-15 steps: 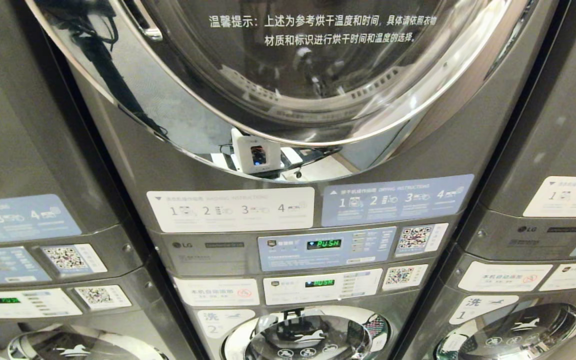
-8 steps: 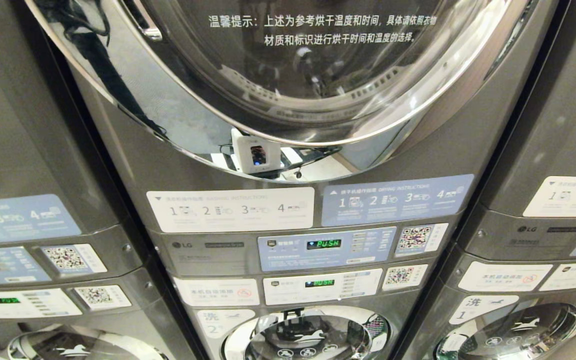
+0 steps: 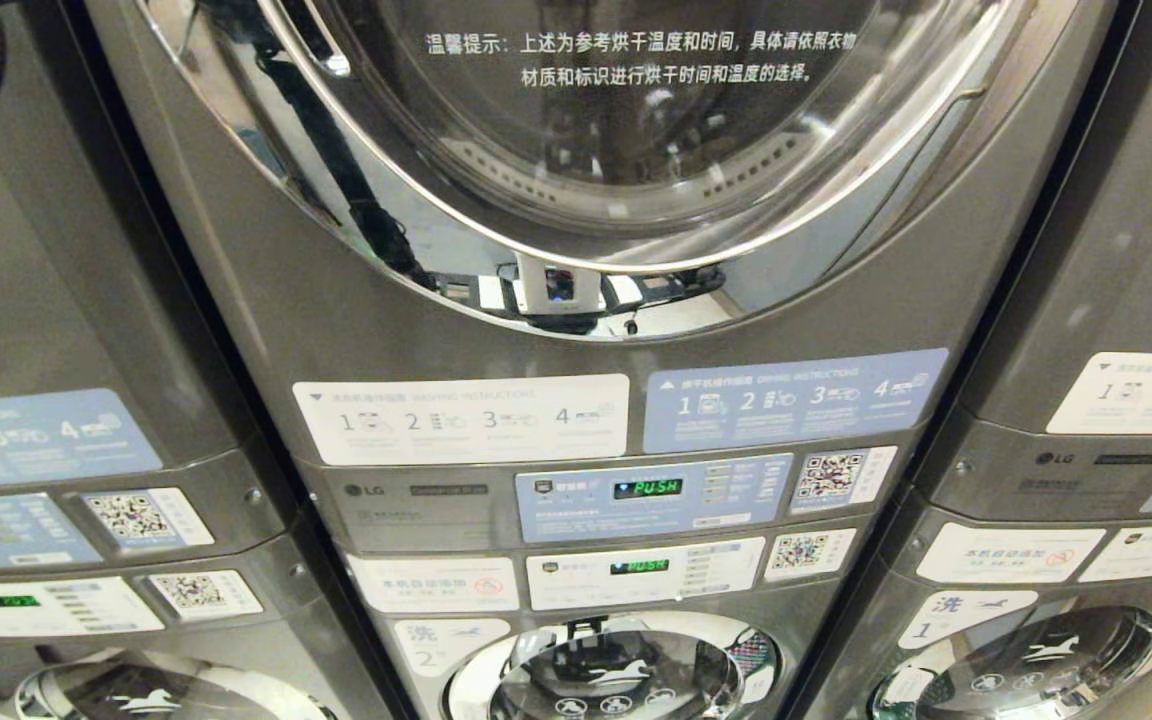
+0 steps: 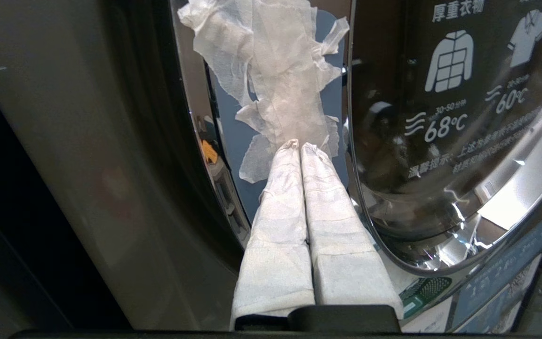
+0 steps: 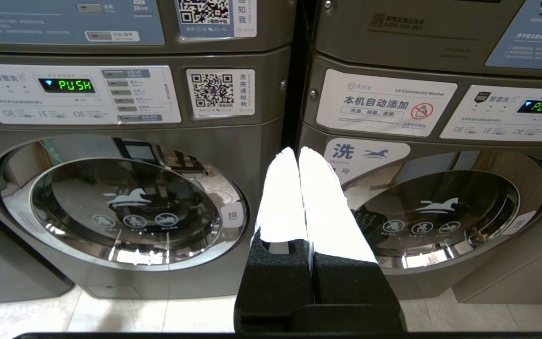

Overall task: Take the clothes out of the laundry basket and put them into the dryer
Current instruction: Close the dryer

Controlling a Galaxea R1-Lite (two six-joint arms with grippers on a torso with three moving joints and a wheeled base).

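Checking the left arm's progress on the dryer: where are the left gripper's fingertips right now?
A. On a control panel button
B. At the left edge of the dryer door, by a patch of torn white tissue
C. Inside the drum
B: in the left wrist view the left gripper, fingers pressed together, points at the torn white tissue beside the chrome rim of the dryer door.

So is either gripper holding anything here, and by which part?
Nothing held. The left gripper is shut, tips at the dryer door's edge; the right gripper is shut, empty.

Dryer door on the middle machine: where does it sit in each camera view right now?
Head view: dryer door fills the top centre, above the instruction stickers.
Left wrist view: its chrome rim curves beside the shut left gripper.
Right wrist view: not in it.
Shared landmark: the white printed text on the door glass.
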